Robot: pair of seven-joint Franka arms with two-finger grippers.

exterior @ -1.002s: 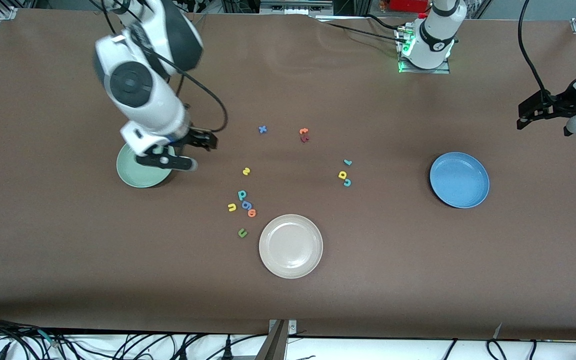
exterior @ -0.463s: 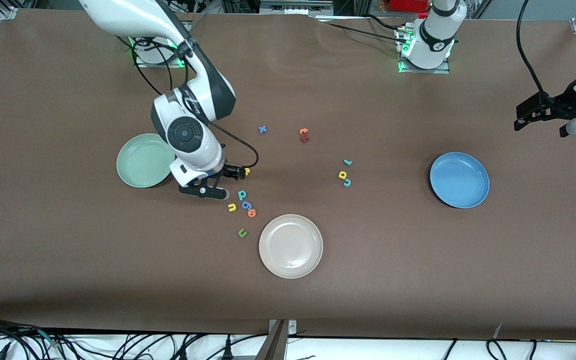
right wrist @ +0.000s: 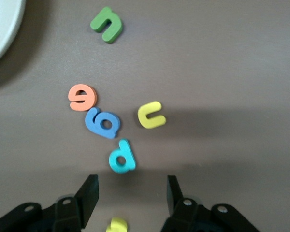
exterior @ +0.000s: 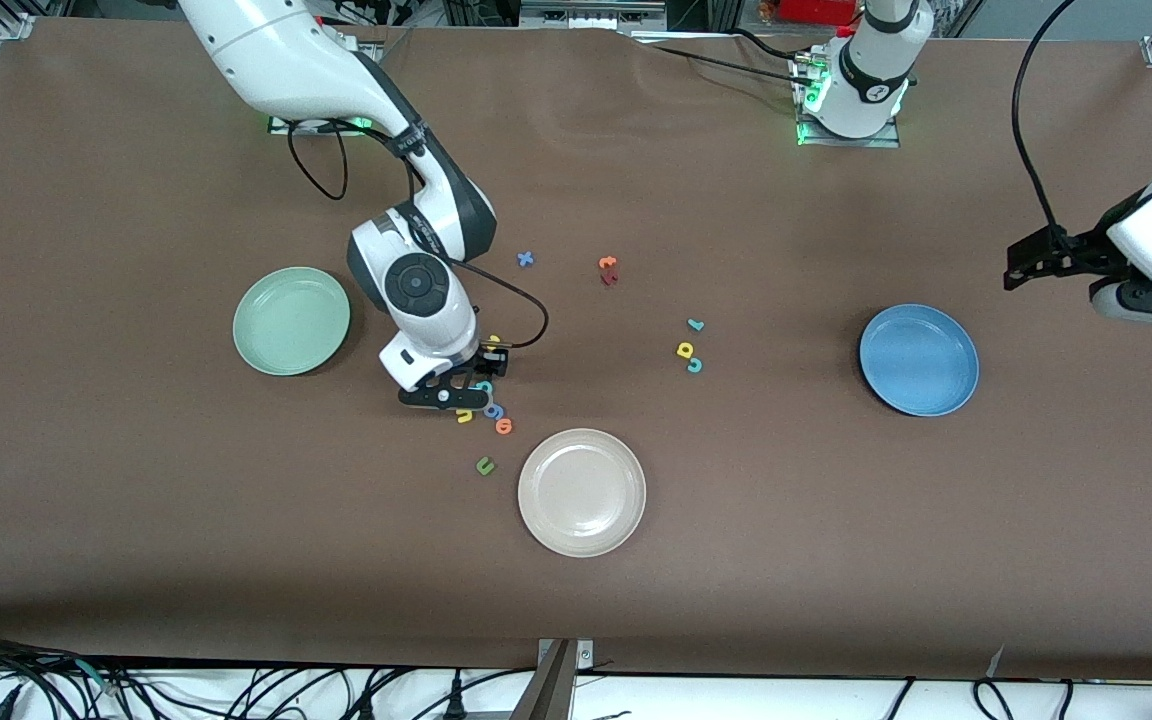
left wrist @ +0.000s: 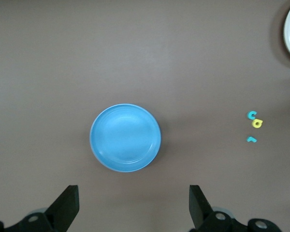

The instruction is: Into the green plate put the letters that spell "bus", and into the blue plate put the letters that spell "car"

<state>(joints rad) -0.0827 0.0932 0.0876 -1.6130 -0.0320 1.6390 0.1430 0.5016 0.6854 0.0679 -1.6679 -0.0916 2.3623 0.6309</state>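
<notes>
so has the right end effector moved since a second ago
Yes. The right end effector has swung away from the green plate toward the beige plate, and now sits low over the teal b.

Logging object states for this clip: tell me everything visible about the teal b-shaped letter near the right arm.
The teal b-shaped letter is a small flat piece, foam by its look, with a round bowl, a hole through it, and a short stem. It lies flat on the brown table, just ahead of the right tool, whose fingers stand apart; nothing grips it. The blue letter lies close beside it, the yellow u a little farther off.
</notes>
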